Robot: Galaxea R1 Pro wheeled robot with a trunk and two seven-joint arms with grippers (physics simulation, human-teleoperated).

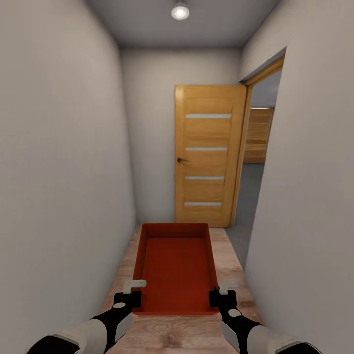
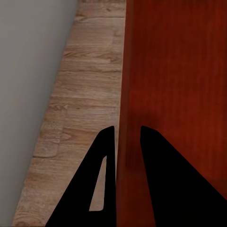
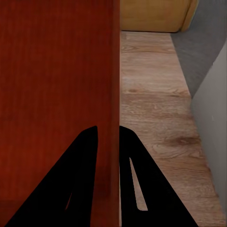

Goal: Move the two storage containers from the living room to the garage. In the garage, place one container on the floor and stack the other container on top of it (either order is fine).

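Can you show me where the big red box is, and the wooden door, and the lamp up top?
Orange-red rectangular storage container (image 1: 175, 270), head view: its ribbed inside bottom.
Light wooden door with four glass slits (image 1: 209, 162), head view: middle panel.
Round ceiling lamp (image 1: 180, 11), head view: its glowing bulb.

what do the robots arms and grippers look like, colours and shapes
Both forearms are pale grey-white shells ending in black wrist sections with a small light oval patch. The left gripper and right gripper are black blocks with a pale grey part on top. In the wrist views, the fingers show as flat black tapering wedges with slots.
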